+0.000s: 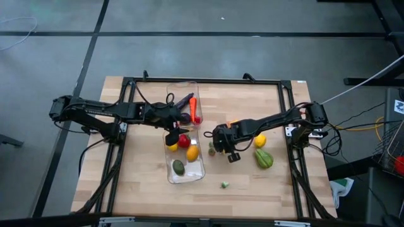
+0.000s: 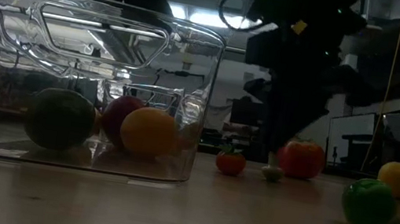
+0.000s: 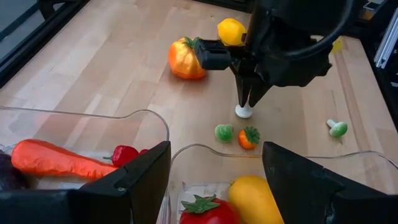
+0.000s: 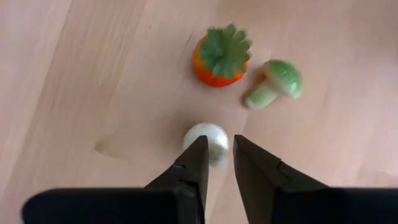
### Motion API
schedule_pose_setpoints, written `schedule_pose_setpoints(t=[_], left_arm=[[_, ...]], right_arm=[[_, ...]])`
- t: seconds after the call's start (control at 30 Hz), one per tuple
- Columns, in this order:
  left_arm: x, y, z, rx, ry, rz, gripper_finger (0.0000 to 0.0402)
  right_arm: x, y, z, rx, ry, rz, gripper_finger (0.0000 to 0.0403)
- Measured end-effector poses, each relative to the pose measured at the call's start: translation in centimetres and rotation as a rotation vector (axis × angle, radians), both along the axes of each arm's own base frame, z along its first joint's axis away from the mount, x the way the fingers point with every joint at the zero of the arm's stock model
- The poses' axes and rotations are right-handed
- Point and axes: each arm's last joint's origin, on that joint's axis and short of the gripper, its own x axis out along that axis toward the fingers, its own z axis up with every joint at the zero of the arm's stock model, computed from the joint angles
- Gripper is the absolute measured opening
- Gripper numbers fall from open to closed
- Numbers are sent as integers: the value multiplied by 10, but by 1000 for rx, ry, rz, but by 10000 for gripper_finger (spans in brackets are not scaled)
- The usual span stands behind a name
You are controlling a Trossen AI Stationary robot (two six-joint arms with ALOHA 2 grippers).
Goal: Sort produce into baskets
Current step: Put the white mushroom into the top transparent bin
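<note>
Two baskets [image 1: 185, 173]; two grippers [image 1: 213, 149].

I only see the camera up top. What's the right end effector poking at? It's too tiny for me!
Observer: A small white piece on the table; the right end effector is closing in on it.
Operator: What's next to it?
Observer: A tiny orange fruit with a green leafy top and a little green mushroom, both apart from it.
Operator: And the other arm?
Observer: The left end effector is partly open, just above the rims of the clear bins.
</note>
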Motion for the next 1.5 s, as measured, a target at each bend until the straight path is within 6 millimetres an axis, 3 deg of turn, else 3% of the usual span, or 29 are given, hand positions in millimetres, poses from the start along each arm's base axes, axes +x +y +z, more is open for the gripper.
schedule_pose_setpoints(t=[0.23,0.6,1.03,1.27,1.5], left_arm=[[0,0,0,0,0,0,250],[0,0,0,2,1,-2,250],[0,0,0,2,1,-1,250],[0,0,0,1,0,0,250],[0,0,0,-1,0,1,250]], right_arm=[[3,0,8,-24,-7,0,50],[3,0,8,-9,2,-36,49],[0,-1,6,1,27,-66,159],[-8,-1,-6,-4,69,-67,167],[-3,-1,-5,2,15,-63,167]])
